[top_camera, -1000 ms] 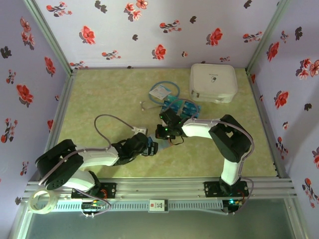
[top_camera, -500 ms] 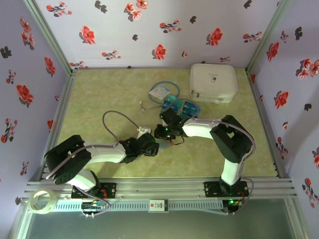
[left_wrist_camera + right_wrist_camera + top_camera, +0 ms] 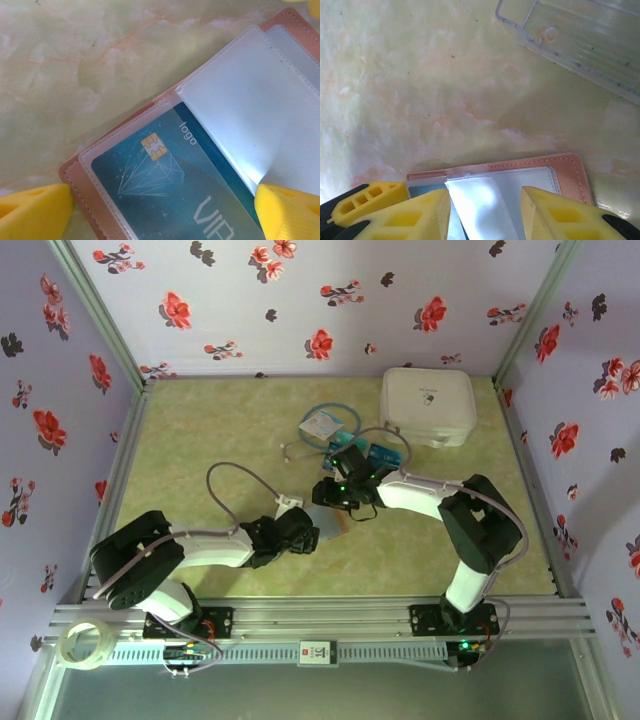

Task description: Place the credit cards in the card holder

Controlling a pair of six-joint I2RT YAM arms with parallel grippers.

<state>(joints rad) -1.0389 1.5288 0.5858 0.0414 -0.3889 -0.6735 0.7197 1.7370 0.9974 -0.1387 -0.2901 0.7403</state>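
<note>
Seeing card holder [image 3: 70,172] open flat on the table, teal VIP card [image 3: 165,200] sitting in its clear sleeve [image 3: 470,200]. Left gripper [image 3: 305,532] is spread wide, straddling it. Right gripper [image 3: 482,215] has its jaws parted over the sleeve, empty. Cards look light, stiff and slick: pinch a short edge. Leather looks floppy: pin it down.

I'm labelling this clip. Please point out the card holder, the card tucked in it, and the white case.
card holder [image 3: 570,177]: right wrist view, its brown leather edge.
card [image 3: 165,195]: left wrist view, its teal face below the chip.
white case [image 3: 427,403]: top view, middle of its lid.
</note>
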